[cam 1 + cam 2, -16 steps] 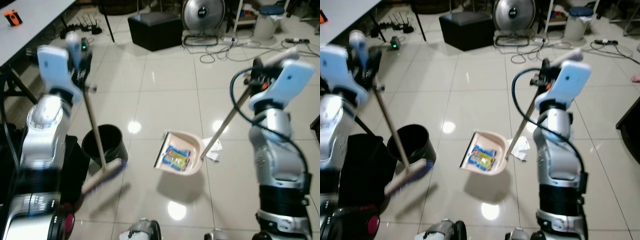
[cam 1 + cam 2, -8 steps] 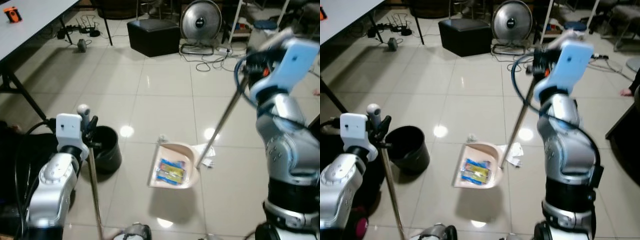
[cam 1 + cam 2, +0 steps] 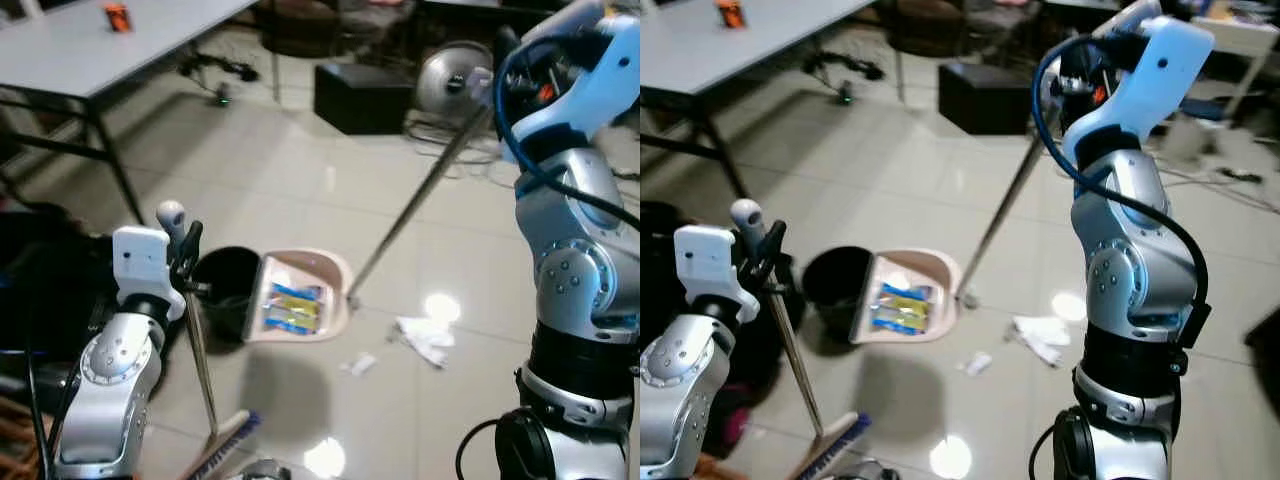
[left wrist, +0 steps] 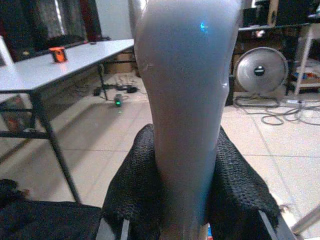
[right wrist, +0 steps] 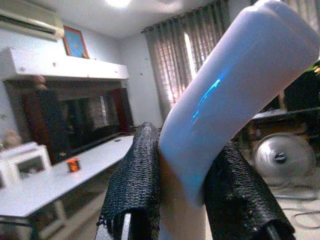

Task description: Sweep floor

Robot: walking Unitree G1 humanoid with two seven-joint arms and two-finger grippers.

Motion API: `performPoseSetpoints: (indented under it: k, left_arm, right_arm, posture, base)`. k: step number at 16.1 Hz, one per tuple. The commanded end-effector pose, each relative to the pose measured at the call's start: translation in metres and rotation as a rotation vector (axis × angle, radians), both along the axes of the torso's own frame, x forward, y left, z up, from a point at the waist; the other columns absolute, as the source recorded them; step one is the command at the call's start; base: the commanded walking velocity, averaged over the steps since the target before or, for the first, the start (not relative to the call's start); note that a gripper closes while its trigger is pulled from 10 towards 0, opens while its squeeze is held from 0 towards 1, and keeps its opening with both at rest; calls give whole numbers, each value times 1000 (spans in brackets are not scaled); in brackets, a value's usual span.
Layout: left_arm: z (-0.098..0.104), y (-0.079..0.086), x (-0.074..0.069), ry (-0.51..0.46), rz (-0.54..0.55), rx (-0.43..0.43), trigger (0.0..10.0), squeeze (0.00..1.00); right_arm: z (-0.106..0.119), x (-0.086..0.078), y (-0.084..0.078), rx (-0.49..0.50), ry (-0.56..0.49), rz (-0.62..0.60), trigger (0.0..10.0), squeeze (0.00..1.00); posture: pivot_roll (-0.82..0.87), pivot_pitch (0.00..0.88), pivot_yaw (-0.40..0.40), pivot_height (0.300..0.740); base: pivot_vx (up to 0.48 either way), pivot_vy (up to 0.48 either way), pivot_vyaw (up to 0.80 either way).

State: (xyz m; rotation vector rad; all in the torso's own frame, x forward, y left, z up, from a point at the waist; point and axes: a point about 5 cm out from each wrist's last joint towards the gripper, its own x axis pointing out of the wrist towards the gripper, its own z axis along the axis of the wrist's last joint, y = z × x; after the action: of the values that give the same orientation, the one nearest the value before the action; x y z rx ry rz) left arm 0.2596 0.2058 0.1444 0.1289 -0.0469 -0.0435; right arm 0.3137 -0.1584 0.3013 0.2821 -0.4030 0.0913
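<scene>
- Nearest the robot, the broom head [image 3: 222, 452] rests on the glossy tiled floor [image 3: 300, 190], its bristles beside a bright ceiling-light reflection.
- The left tool [image 4: 183, 192] is clamped on the pale grip at the top of the broom handle [image 3: 198, 350], which stands nearly upright.
- Just beyond, the beige dustpan [image 3: 297, 299] hangs tilted against the rim of the black bin [image 3: 226, 290], carrying a blue-and-yellow wrapper [image 3: 293, 309]; its print is too small to read.
- White paper scraps [image 3: 424, 338] lie on open tiles to the right of the dustpan.
- The right tool [image 5: 185, 197], raised high, is closed around the grip of the dustpan's long handle [image 3: 415, 207].
- Farther back, a grey desk [image 3: 130, 45] holds a small orange object [image 3: 117, 17]; a black box [image 3: 364, 96] and a floor fan [image 3: 448, 84] with loose cables stand along the far side.
</scene>
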Motion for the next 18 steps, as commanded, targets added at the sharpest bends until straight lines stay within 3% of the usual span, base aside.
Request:
performPoseSetpoints:
  k: [1,8,16,18]
  left_arm:
    - [6,-5,0,-22,-22,22,10000,0]
    - [9,-17,9,-21,-85,40,10000,0]
    - [10,-22,11,-25,-93,20,10000,0]
    - [9,-21,11,-23,-90,20,10000,0]
  right_arm:
    - [6,-3,-12,21,-36,-49,10000,0]
    - [2,-8,-26,46,-24,-100,10000,0]
    - [6,-5,-22,3,-26,-80,10000,0]
    - [7,-5,-21,2,-28,-75,10000,0]
  posture:
    - [-44,0,12,740]
    - [-63,0,50,740]
    - [-63,0,44,740]
    - [-62,0,42,740]
  base:
    - [341,0,0]
    - [365,0,0]
    - [417,0,0]
    - [426,0,541]
